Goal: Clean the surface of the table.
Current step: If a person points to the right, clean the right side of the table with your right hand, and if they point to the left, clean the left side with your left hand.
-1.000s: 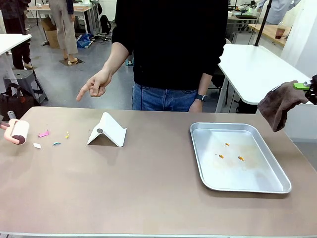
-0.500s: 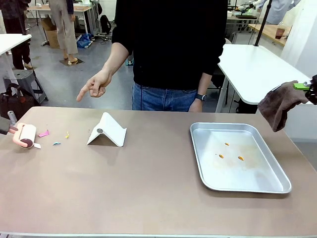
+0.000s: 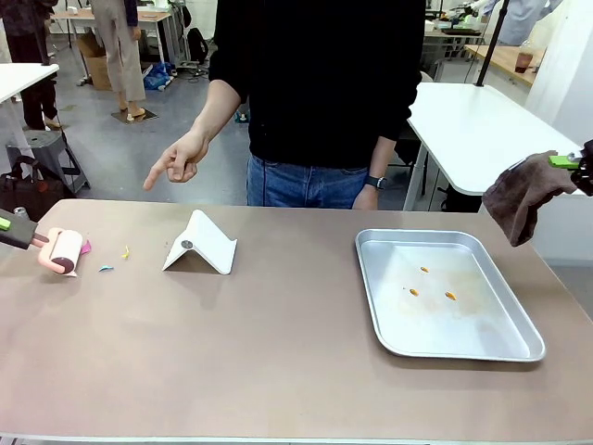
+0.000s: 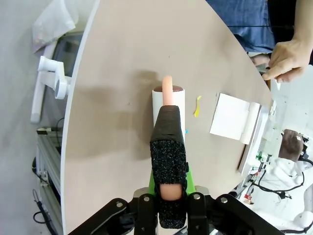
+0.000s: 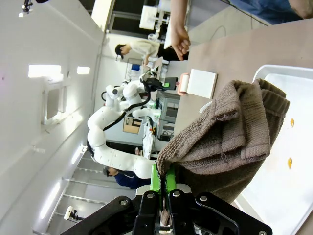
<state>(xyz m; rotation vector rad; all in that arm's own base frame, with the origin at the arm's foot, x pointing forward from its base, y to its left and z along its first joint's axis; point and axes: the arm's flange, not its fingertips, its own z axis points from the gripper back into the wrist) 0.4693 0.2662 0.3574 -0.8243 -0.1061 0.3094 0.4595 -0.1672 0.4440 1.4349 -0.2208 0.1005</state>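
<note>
Pushes lint roller (image 3: 65, 252) further in from desk's (image 3: 278, 352) left edge to lift scraps (image 3: 125, 251), left end effector (image 4: 171, 205) clamped tight on it, right end effector (image 3: 579, 165) pinching towel (image 3: 523, 195) in reserve.

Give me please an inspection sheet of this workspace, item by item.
surface: tan-brown matte table, small coloured paper scraps near its left end
job's things: pink-handled white lint roller at the scraps; brown terry towel held up at right
clutter: white tent-shaped stand; shiny silver metal tray with orange crumbs
grippers: left gripper shut on roller handle; right gripper shut on towel
cables: black leads beside the table
surroundings: person's hand pointing toward scraps
</note>
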